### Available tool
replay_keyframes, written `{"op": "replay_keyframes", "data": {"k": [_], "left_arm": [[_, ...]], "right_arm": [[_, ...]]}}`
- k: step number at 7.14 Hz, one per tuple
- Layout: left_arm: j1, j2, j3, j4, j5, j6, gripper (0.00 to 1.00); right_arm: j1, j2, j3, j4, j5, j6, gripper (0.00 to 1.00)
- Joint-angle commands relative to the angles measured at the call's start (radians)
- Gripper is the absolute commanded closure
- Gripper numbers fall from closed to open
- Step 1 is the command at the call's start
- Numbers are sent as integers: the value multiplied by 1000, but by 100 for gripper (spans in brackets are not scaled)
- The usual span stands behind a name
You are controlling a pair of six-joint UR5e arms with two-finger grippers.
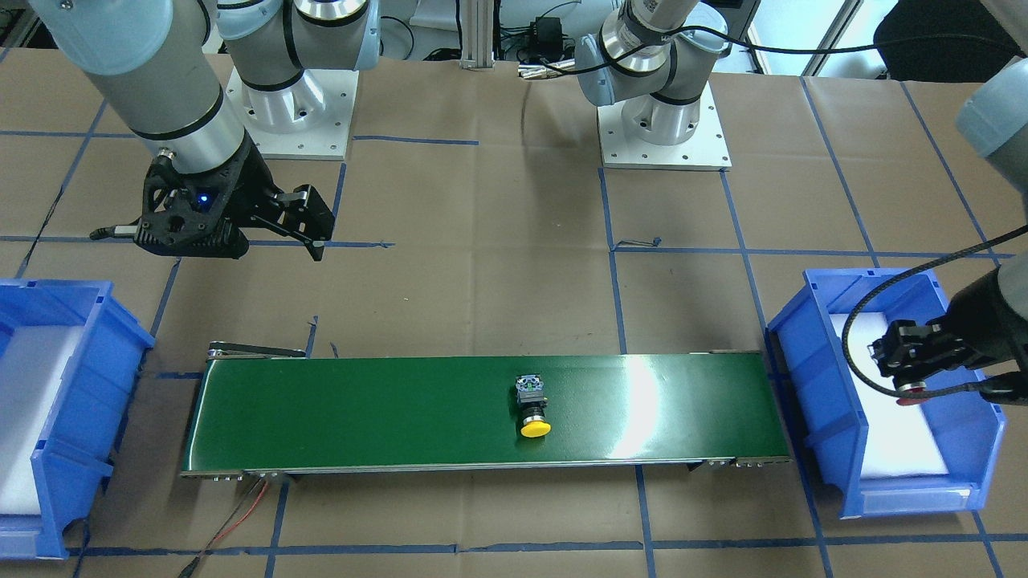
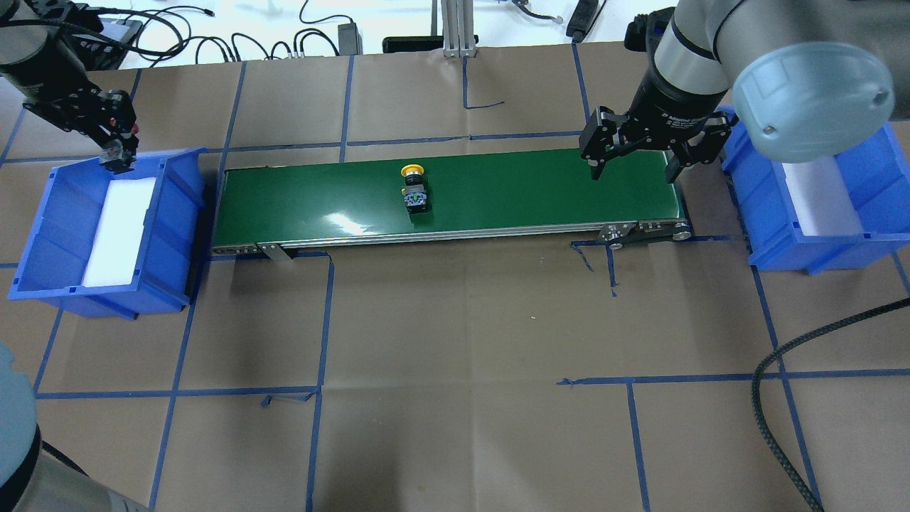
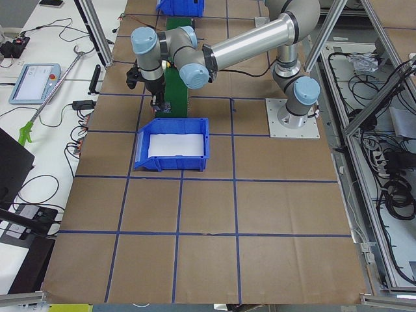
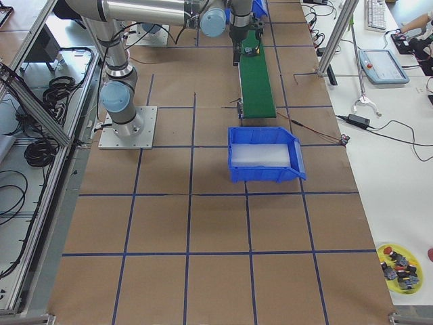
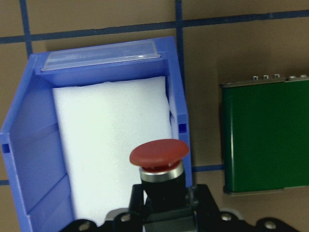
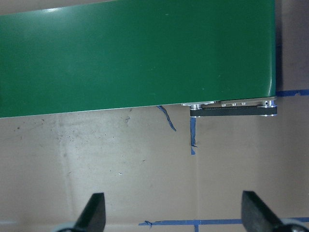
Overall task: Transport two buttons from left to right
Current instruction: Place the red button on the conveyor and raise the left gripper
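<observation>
Fingers of the left gripper (image 5: 163,200) are closed on the black neck of the red button (image 5: 159,153) and hold nothing else. The red cap juts out past the fingertips, and the button's long axis runs from the neck between them out to that cap. The square block behind is hidden, and whether the button sits level or droops cannot be settled. Under the fingers lies the white foam (image 5: 111,145) of the left bin (image 5: 177,104), whose wall is just to one side of the cap. Beyond that wall, apart from it, is the end of the green belt (image 5: 265,135).

The step in hand looks like carrying this button out of the bin to the belt. Done well, it probably means a firm squeeze on the neck and a rise high enough for the cap to clear the wall. The fingers would then move sideways over the belt's end and go low before letting go, since a round cap may roll if dropped. Laying it crosswise seems wise.

Far from these fingers, about mid-belt, the yellow button (image 2: 414,190) lies on its side. Its long axis runs across the belt, cap toward the far edge and block toward the robot. Farther on, the right gripper (image 2: 633,173) hangs over bare table beside the belt's other end, fingers spread wide and empty, with the right bin (image 2: 810,252) just beside it.
</observation>
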Motion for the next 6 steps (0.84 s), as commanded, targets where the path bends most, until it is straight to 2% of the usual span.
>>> {"op": "replay_keyframes", "data": {"k": [1, 4, 6], "left_arm": [[-94, 0, -7, -2, 1, -93, 100], [-192, -25, -16, 14, -1, -193, 100], [-193, -29, -93, 52, -4, -175, 100]], "right_arm": [[0, 53, 0, -57, 0, 0, 0], [-2, 113, -1, -102, -1, -4, 0], [-3, 148, -3, -151, -3, -10, 0]]}}
